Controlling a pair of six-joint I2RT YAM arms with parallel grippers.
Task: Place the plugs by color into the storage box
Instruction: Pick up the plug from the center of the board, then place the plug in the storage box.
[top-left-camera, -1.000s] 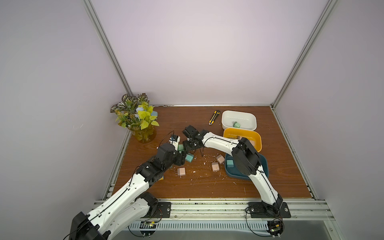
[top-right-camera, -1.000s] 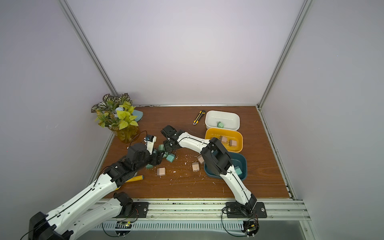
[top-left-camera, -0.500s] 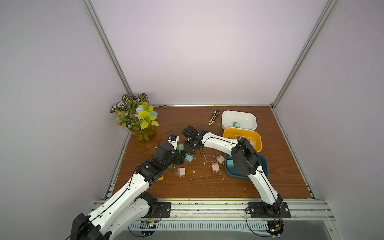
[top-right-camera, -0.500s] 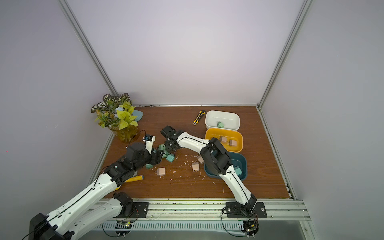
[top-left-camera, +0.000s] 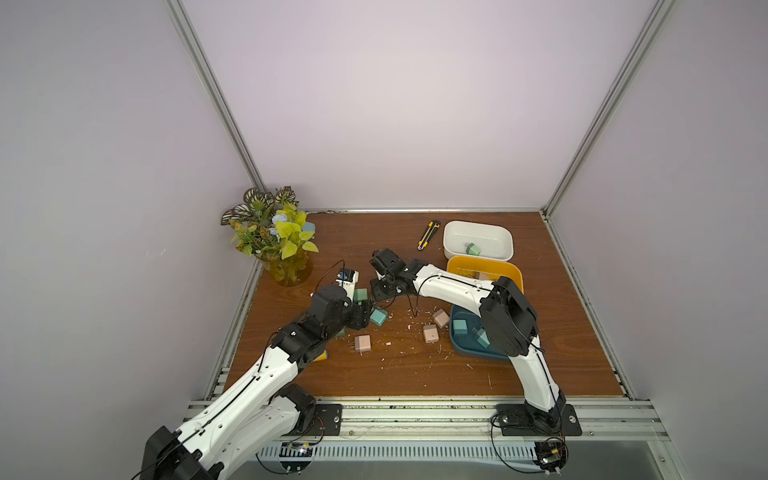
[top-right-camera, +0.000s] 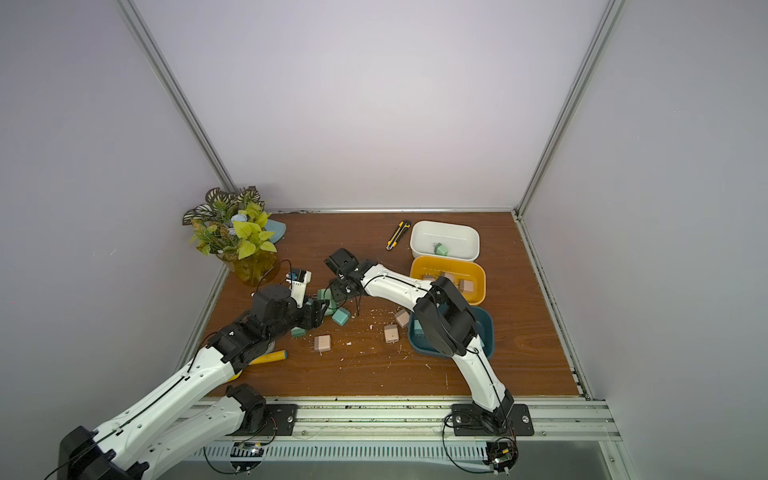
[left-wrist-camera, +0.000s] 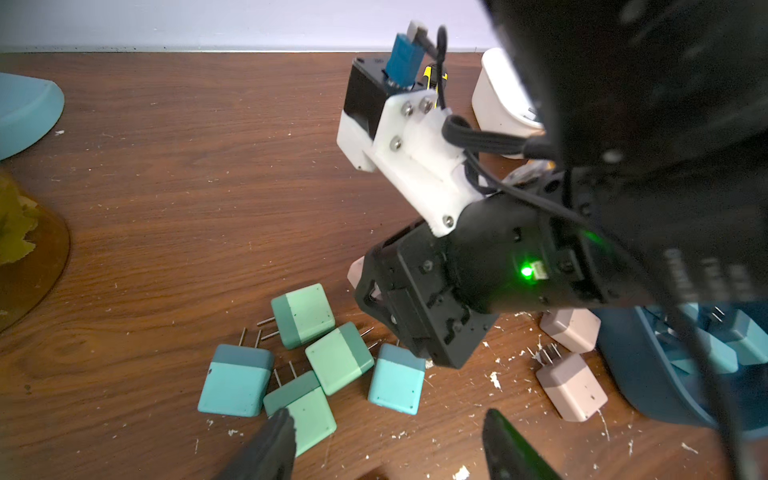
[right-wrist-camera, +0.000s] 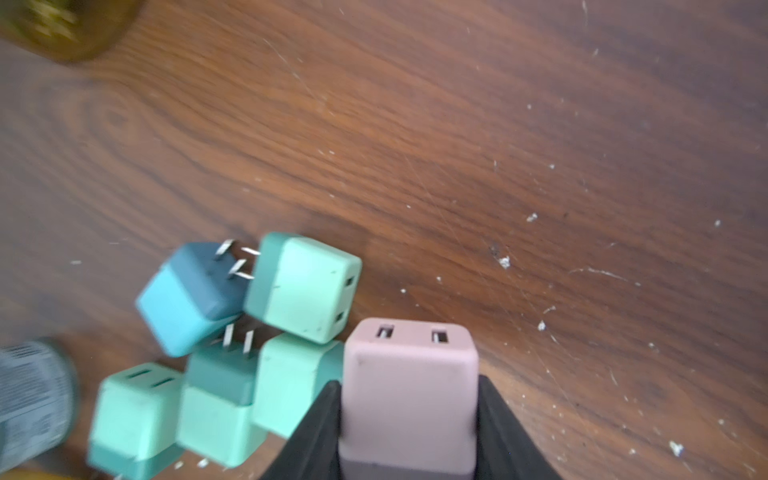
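We see bare counter (top-left-camera: 561, 365) along the front rail (top-left-camera: 415, 402) and right of the boxes. The white box (top-left-camera: 455, 237) holds one green plug (top-left-camera: 473, 249), the yellow box (top-left-camera: 461, 262) pink ones, the blue box (top-left-camera: 467, 351) teal ones. Left arm (top-left-camera: 266, 374) and right arm (top-left-camera: 449, 286) both reach low to the loose plugs (left-wrist-camera: 336, 361) left of centre. The right pincer (right-wrist-camera: 409, 384) clamps a pink plug (right-wrist-camera: 409, 357) just beside them; the left pincer (left-wrist-camera: 386, 419) stands open over them.
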